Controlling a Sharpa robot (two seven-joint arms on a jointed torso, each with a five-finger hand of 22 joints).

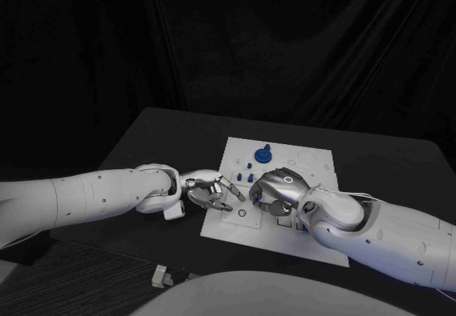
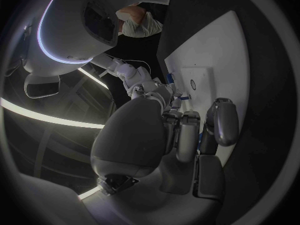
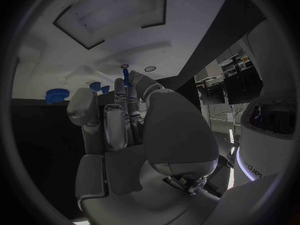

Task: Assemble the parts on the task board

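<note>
The white task board (image 1: 306, 172) lies mid-table. On its far part stands a blue gear with a peg (image 1: 263, 155), seen as a blue disc (image 3: 56, 94) from the right wrist; three small blue parts (image 1: 246, 177) stand nearer. My right hand (image 1: 277, 189) hovers over the board's middle, pinching a small blue peg (image 3: 125, 75) at its fingertips; the same peg (image 2: 177, 101) shows in the left wrist view. My left hand (image 1: 211, 191) reaches over the board's left edge with bent fingers (image 2: 187, 135). A blue sliver (image 2: 201, 135) shows between them; whether it is held is unclear.
A small ring hole (image 1: 243, 213) and square recesses (image 1: 285, 224) mark the board's near part. A large round outline (image 3: 109, 15) is on the board beyond the right hand. Small white pieces (image 1: 161, 276) lie off the table's near left edge.
</note>
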